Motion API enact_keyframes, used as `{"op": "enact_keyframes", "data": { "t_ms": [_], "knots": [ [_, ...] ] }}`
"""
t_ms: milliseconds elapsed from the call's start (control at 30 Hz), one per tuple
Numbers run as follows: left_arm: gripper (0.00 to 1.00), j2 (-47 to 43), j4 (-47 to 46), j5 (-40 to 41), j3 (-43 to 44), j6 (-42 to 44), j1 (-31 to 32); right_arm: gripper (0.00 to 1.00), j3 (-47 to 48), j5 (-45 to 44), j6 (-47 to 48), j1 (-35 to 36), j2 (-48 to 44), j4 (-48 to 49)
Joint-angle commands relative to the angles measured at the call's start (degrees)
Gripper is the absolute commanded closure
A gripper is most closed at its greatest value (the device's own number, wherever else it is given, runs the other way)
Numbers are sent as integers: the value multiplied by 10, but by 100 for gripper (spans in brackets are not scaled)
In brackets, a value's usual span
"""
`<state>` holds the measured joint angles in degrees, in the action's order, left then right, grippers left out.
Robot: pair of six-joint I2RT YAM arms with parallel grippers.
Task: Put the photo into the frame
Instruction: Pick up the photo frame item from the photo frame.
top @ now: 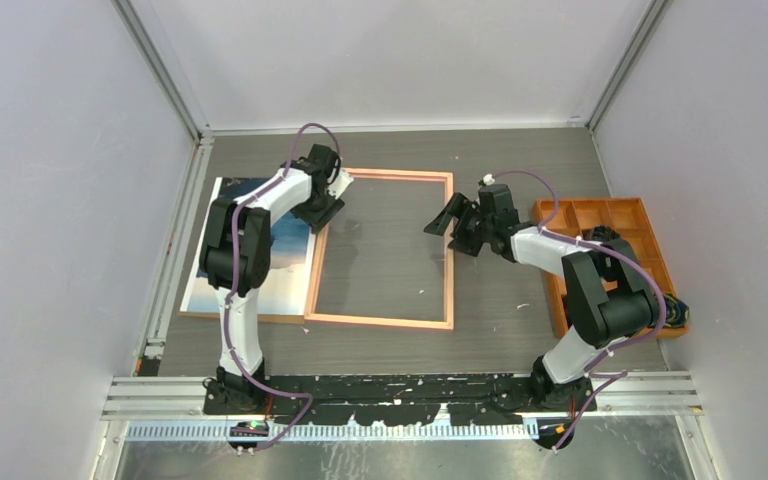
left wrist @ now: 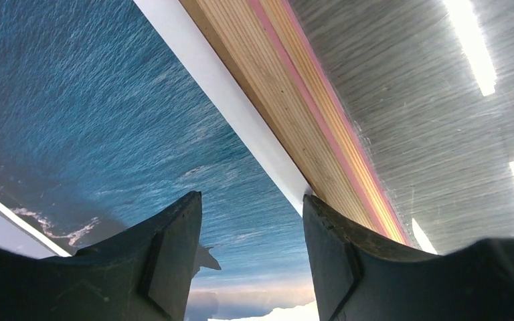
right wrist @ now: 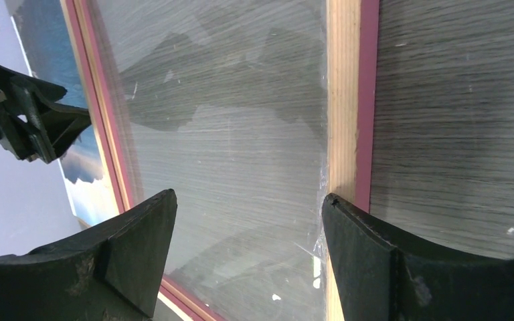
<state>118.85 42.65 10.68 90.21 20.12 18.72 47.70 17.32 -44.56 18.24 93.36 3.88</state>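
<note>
The photo (top: 290, 270), a blue sea print with a white border, lies picture side up on the table's left, partly under my left arm. The frame (top: 380, 322) lies flat beside it on its right, tan wood with pink edges, and the table shows through its pane. My left gripper (top: 322, 207) is open and empty, low over the photo's right edge (left wrist: 227, 100) where it meets the frame's left rail (left wrist: 288, 87). My right gripper (top: 453, 225) is open and empty above the frame's right rail (right wrist: 345, 100). The right wrist view also shows the pane (right wrist: 227, 134) and the photo (right wrist: 83, 164).
An orange compartment tray (top: 660, 255) stands at the right, by my right arm. A thin brown edge (top: 230, 317) shows along the photo's near side. Grey walls close in the left, back and right. A metal rail (top: 400, 390) runs along the near edge.
</note>
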Motion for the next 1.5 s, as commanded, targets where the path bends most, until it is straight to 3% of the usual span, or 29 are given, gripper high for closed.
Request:
{"op": "enact_keyframes", "data": {
  "t_ms": [0,500,667,800,933,967,1067,1133,1233,1367,1467],
  "knots": [
    [40,-2,-23,-47,8,-7,13,17,-9,93,-68,17,-23,89],
    [40,-6,-28,-46,1,-4,13,18,-56,142,-179,6,-84,211],
    [41,-8,-28,-43,1,-4,13,19,-113,182,-316,-20,-42,430],
    [41,-11,-28,-43,0,-6,13,21,-125,209,-407,-27,47,570],
    [41,-12,-28,-40,-2,-5,13,25,-137,218,-522,-26,154,776],
    [41,-13,-28,-39,-3,-4,13,26,-137,221,-528,-27,169,785],
    [41,-14,-28,-36,-4,-2,13,30,-154,218,-491,-25,161,766],
    [41,-14,-29,-34,-5,-1,13,33,-159,214,-443,-26,135,698],
    [41,-16,-28,-32,-5,-1,13,37,-150,198,-339,-25,46,534],
    [41,-21,-30,-33,-7,-1,11,47,-107,144,-176,-10,-60,238],
    [41,-22,-30,-37,-7,-3,10,57,-90,124,-135,-1,-81,182]
  ]
}}
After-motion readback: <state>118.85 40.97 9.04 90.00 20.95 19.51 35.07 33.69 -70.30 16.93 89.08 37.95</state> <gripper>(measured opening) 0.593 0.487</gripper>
